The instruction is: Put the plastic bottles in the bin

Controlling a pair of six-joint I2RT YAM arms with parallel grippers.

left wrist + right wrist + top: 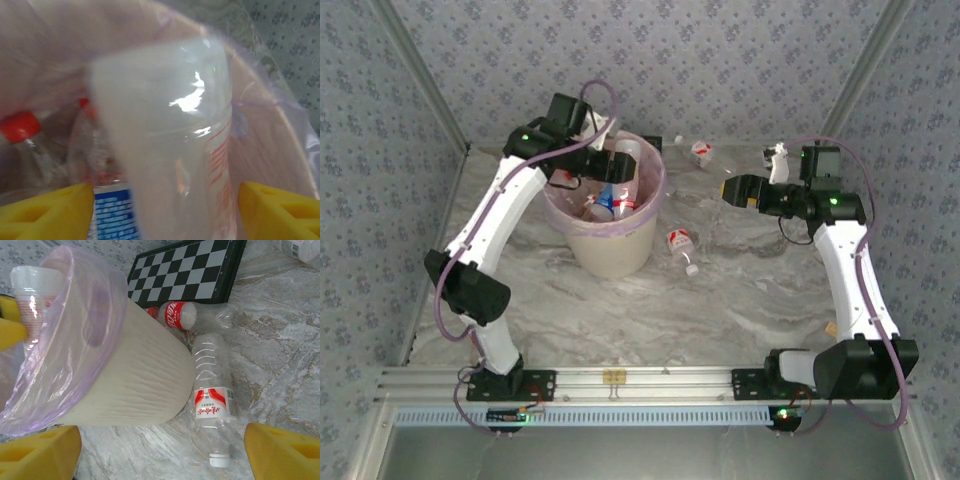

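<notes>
Blue-grey flowery wallpaper (720, 60) all round, 9 through 12 to 3 o'clock, metal posts (421, 75) in the corners. Tabletop (740, 300) is grey-white marble-look, with an aluminium rail (650, 378) along 6 o'clock. Light's soft and even.

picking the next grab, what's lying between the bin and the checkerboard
A clear bottle with a red label lies on its side there, between the bin and the checkerboard, seen in the right wrist view.
</notes>
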